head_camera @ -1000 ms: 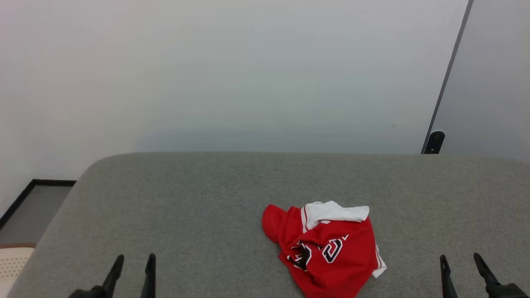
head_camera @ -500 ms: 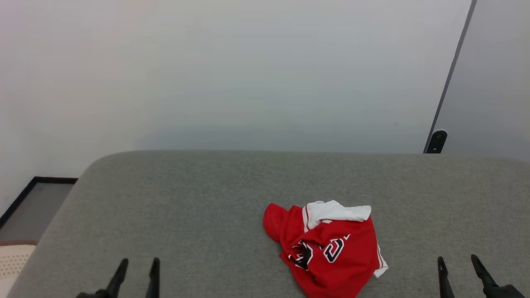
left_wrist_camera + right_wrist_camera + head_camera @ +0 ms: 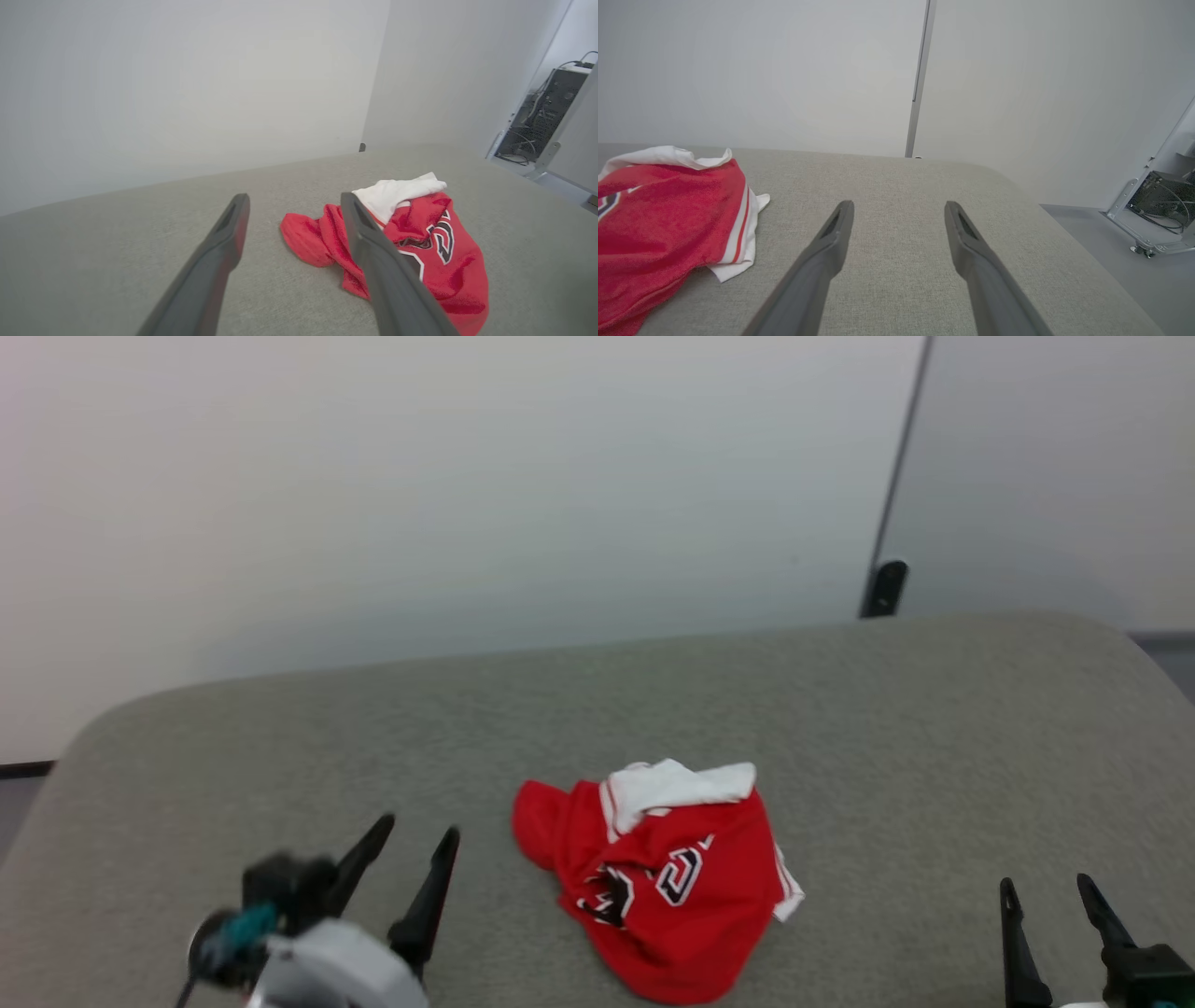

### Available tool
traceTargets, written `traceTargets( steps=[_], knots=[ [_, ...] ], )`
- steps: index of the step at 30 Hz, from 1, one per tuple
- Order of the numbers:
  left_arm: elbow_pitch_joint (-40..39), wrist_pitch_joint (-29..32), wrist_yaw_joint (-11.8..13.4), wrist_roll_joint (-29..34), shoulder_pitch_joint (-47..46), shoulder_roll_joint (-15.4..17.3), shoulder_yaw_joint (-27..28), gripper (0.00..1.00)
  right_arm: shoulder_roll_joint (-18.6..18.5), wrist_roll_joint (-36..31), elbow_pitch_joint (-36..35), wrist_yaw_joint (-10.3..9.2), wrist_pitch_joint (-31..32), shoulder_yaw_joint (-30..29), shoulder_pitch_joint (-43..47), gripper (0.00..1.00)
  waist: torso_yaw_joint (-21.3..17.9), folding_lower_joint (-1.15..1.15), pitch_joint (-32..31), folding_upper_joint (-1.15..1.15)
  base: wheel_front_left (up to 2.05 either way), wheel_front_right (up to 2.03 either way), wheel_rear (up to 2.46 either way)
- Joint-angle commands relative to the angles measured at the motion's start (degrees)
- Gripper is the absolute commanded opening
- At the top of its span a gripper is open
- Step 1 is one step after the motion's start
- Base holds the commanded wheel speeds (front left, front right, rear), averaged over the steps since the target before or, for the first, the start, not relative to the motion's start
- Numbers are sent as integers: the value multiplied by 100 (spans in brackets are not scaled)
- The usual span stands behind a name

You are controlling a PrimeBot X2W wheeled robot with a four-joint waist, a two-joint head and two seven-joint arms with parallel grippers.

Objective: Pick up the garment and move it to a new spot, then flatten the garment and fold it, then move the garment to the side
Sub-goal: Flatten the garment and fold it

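One red jersey [image 3: 658, 882] lies crumpled on the grey worktop [image 3: 934, 728], one white sleeve [image 3: 686, 784] bunched on its far side. I have the two left fingers [image 3: 431, 887] spread apart near its left edge, not touching it. The two right fingers [image 3: 1016, 943] are also spread apart, well off to its right.

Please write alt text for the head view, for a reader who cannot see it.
A crumpled red jersey lies on a grey padded surface, untouched. The open left claw is near its left side; the open right claw sits far to the right.
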Motion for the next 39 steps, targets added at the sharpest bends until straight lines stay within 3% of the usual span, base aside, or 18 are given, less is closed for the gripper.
traceTargets(
  steps=[1, 8, 16, 27, 30, 39],
  knots=[
    [-51, 157, -19, -191, -208, 110, -144, 100, 4, 10, 25, -8, -25, 51, -101, 100, -404, 0, 313, 0, 0, 0, 0],
    [-203, 1756, -17, -1405, -1303, 762, -989, 100, 2, 175, 135, -8, -25, 266, -219, 100, -747, 0, 536, 0, 0, 0, 0],
    [27, 3910, -17, -2682, -2710, 1109, -1684, 100, 3, 369, 262, -8, -25, 631, -438, 100, -957, 0, 784, 0, 0, 0, 0],
    [796, 5516, -17, -3081, -4106, 956, -2407, 99, 2, 688, 374, -8, -25, 992, -720, 100, -1281, 0, 1245, 0, 0, 0, 0],
    [1013, 5803, -17, -3131, -4310, 849, -2541, 93, 2, 772, 386, -8, -25, 1026, -779, 100, -1379, 0, 1343, 0, 0, 0, 0],
    [1462, 6279, 18, -3122, -4508, 628, -2848, 97, 3, 900, 425, -8, -25, 1078, -762, 100, -1552, 0, 1435, 0, 0, 0, 0]
  ],
)
